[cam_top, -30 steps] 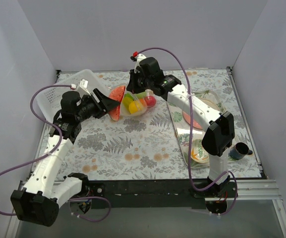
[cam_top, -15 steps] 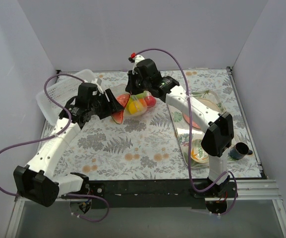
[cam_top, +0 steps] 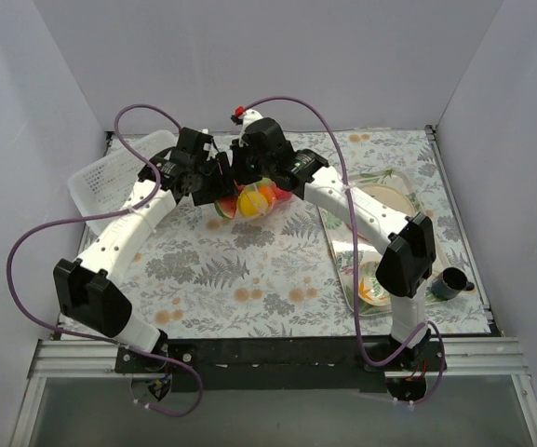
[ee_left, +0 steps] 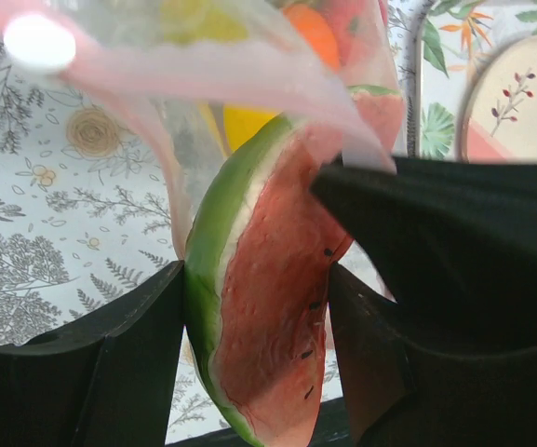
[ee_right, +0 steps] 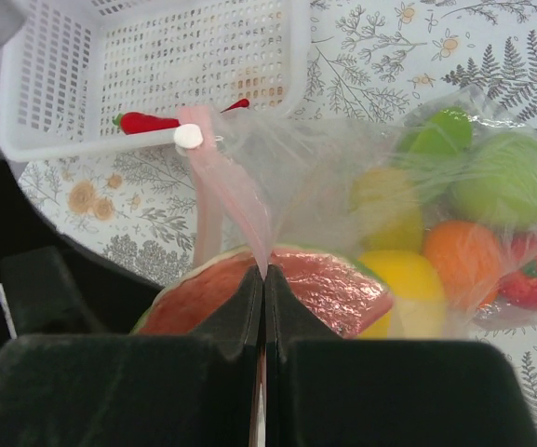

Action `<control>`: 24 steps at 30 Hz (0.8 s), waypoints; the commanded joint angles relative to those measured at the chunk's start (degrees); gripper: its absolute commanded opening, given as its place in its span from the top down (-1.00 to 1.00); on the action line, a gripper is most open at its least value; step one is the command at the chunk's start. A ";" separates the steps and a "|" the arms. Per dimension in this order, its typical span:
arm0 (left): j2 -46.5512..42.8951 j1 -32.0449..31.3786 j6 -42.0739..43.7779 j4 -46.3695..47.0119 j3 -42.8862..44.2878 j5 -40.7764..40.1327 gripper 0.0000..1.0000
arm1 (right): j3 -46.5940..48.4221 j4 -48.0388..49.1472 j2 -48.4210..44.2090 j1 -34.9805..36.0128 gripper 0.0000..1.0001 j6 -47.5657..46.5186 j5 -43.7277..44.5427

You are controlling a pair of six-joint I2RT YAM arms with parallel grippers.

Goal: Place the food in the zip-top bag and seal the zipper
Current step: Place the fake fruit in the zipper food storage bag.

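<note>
The watermelon slice [ee_left: 277, 354] is gripped between the fingers of the left gripper [ee_left: 254, 279], with the green rind against the left finger. Its upper end lies at the mouth of the bag [ee_left: 203, 56] and is partly covered by the plastic. The right gripper [ee_right: 264, 307] is clenched on the pink zipper [ee_right: 235, 200], which is pinched between fully closed fingers just above the slice. Green apples [ee_right: 505, 177], an orange [ee_right: 463, 256] and a lemon [ee_right: 408, 279] are seen packed together inside the clear bag. The bag is held between the two grippers towards the far side of the patterned table [cam_top: 249, 270], and a white basket [cam_top: 110, 177] stands to its left.
</note>
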 commanded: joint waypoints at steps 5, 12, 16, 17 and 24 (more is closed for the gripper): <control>3.18 -0.40 0.01 0.07 4.92 -4.80 -0.24 | 0.71 0.92 -3.09 1.01 0.97 0.34 -0.50; 0.55 -0.40 -1.14 4.55 2.63 -4.53 -0.60 | 2.55 -0.66 -2.83 1.01 0.97 -0.80 0.02; -0.68 -0.40 -1.31 5.26 2.89 -3.83 -0.59 | 3.69 -1.28 -2.21 1.01 0.97 -1.33 0.64; -1.38 -0.40 -1.31 5.26 2.98 -3.83 -0.59 | 4.91 -1.80 -1.60 0.66 0.97 -1.85 0.99; -14.65 0.38 -3.77 6.05 -0.53 -11.97 -0.63 | 8.70 -4.18 -0.80 -3.91 0.97 -0.45 -4.36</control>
